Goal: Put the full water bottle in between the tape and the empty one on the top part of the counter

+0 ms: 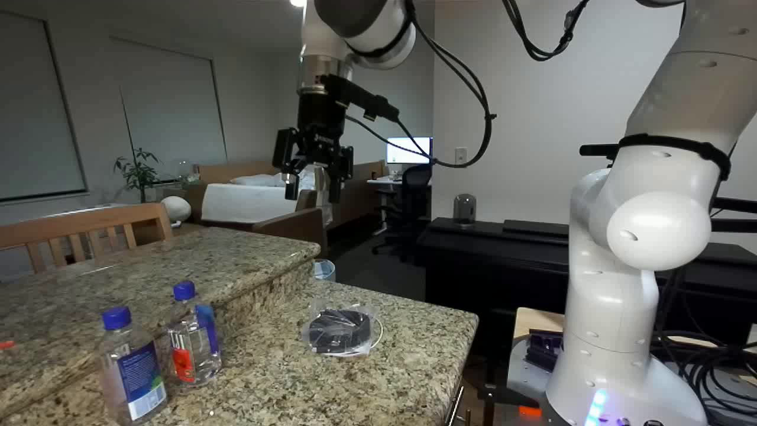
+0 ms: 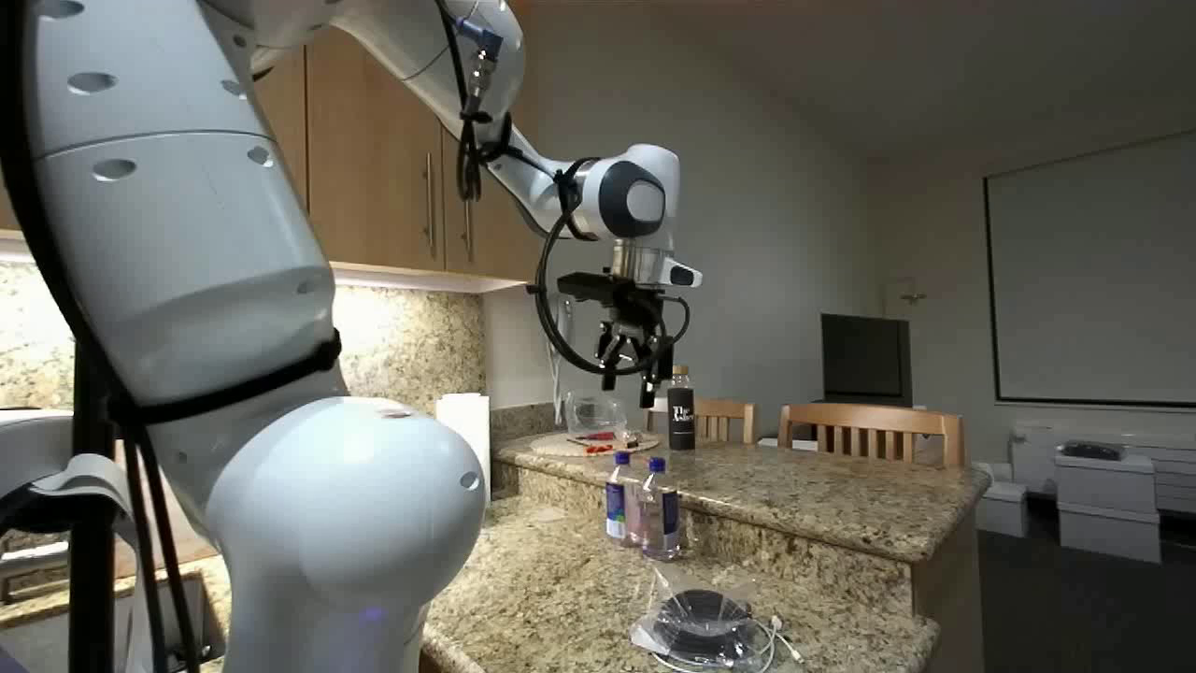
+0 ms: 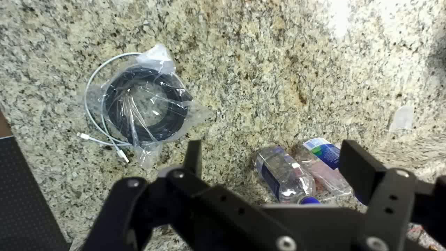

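Note:
Two clear water bottles with blue caps stand side by side on the lower granite tier, against the step. The bottle nearer the tape [image 1: 195,340] [image 2: 660,519] [image 3: 287,174] looks full, though its water level is hard to read. The farther bottle [image 1: 131,373] [image 2: 617,500] [image 3: 324,170] looks empty. The tape [image 1: 340,330] [image 2: 703,619] [image 3: 146,104], a black ring in clear plastic, lies flat on the lower tier. The top part of the counter [image 1: 195,251] [image 2: 794,486] rises behind them. My gripper [image 1: 313,189] [image 2: 628,385] [image 3: 275,157] is open and empty, high above the counter, touching nothing.
A white cable [image 3: 94,76] lies around the tape. On the upper tier stand a dark bottle [image 2: 681,419], a clear bowl [image 2: 595,416] and a round mat [image 2: 551,445] with small red items. Wooden chairs [image 2: 869,430] stand behind it. A paper roll [image 2: 463,439] stands near the wall.

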